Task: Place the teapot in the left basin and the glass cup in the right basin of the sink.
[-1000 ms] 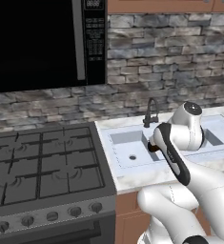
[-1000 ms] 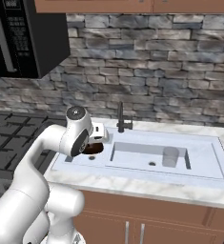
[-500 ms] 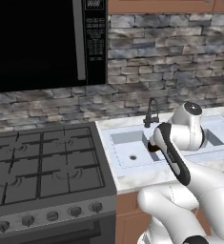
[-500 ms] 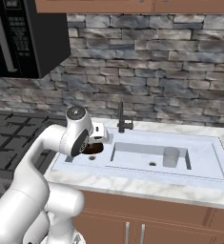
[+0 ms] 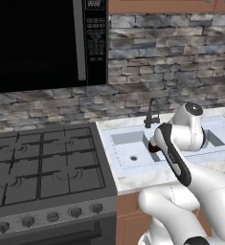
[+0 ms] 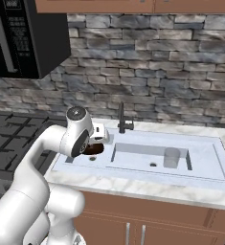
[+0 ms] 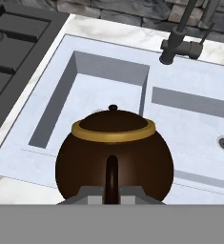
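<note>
At the far left sits the stove (image 5: 42, 167), its dark grates beside the marble counter (image 5: 133, 178), with the black microwave (image 5: 42, 43) hung above it. Next comes the sink (image 6: 214, 167), set into that counter. Its left basin (image 7: 104, 90) is a pale recess with steep grey walls, and I hold the teapot (image 7: 114, 155) over its near part, not resting on the floor of it. My gripper (image 7: 112, 196) is clenched on the teapot's dark handle, which runs straight up between my fingertips in the hand view; the round brown body, golden rim and small lid knob face the camera. In the right base view the teapot shows as a dark shape tucked under my wrist, at the sink's left end. The dark curved faucet (image 6: 123, 122) stands on the back edge, about level with the divider between the two recesses. Further right lies the right basin (image 6: 147, 160) with its round drain, and the glass cup (image 6: 172, 158) stands upright inside it near the right wall, well apart from the teapot.
</note>
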Robot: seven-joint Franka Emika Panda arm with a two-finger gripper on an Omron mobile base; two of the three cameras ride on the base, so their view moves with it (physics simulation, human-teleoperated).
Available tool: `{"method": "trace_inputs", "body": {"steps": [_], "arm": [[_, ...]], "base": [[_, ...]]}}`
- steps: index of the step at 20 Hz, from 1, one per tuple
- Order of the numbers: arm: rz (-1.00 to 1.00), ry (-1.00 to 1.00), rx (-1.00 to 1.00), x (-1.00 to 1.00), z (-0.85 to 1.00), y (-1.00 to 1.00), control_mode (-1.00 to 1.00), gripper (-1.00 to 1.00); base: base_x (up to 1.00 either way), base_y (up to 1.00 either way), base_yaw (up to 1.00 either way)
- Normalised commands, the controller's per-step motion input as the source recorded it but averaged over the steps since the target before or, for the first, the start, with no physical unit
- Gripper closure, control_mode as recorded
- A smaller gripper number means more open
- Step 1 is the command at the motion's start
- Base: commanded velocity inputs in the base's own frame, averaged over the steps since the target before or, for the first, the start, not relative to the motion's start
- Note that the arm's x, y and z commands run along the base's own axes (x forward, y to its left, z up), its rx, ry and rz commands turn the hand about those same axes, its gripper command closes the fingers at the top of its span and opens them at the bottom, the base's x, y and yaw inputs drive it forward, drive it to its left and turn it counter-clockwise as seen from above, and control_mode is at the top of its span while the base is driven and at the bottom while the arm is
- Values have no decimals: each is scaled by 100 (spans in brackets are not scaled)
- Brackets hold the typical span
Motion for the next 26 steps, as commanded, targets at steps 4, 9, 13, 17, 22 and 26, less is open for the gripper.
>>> {"method": "trace_inputs", "body": {"steps": [4, 9, 13, 17, 22, 26], "arm": [[0, 0, 0, 0, 0, 0, 100, 100], [0, 0, 0, 0, 0, 0, 100, 100], [0, 0, 0, 0, 0, 0, 100, 100], [0, 0, 0, 0, 0, 0, 100, 100], [0, 0, 0, 0, 0, 0, -100, 100], [0, 0, -4, 6, 0, 8, -100, 100]], "base": [[0, 0, 0], [0, 0, 0], [0, 0, 0], [0, 0, 0], [0, 0, 0], [0, 0, 0]]}}
